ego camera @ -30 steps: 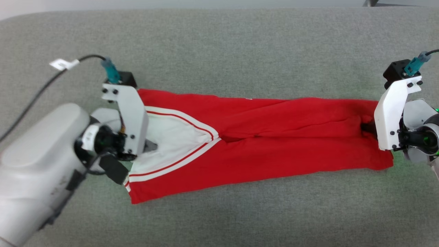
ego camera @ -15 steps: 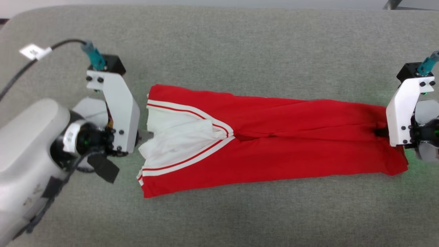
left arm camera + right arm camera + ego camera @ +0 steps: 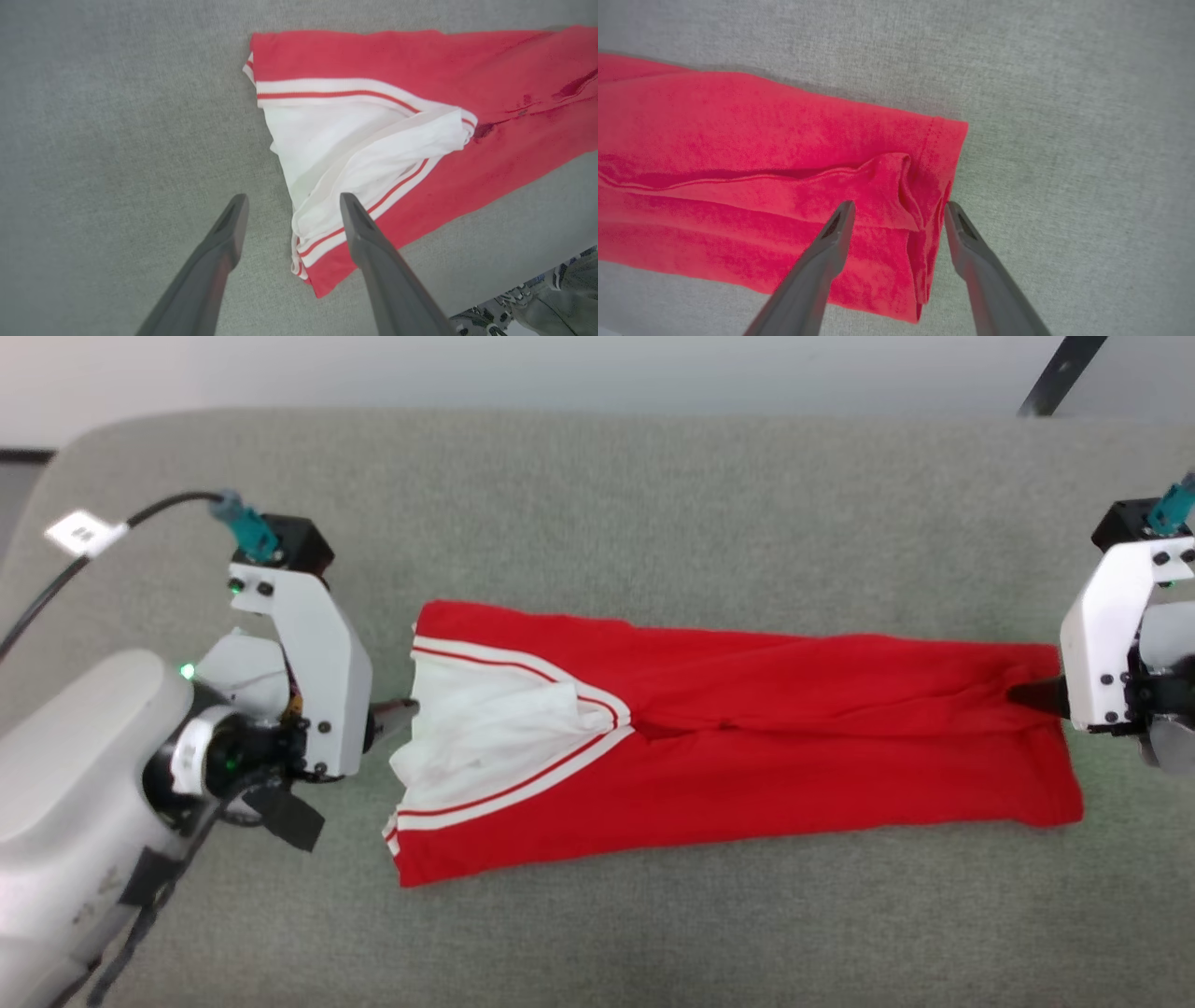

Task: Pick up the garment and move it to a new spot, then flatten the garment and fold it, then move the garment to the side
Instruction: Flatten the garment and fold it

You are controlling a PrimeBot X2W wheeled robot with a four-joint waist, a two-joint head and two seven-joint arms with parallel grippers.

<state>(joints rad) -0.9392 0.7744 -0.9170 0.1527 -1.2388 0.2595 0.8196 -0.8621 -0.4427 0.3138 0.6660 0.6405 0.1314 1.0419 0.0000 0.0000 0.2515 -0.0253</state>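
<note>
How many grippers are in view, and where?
2. The left gripper stands open at the garment's white-sleeve end; the right gripper stands open astride a bunched fold at its hem end. None seems hidden.

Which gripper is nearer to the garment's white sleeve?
Left. The left gripper hangs open just beside the white sleeve; the right gripper is open over the far red hem of the garment.

So the right gripper point(image 3: 899, 205) had its two dark fingers point(image 3: 822, 261) spread wide, not closed on anything. They straddled a bunched-up ridge at the hem end of the red garment point(image 3: 738, 140), which lay folded long on the grey fabric surface point(image 3: 1064, 116), with a crease along its middle.
</note>
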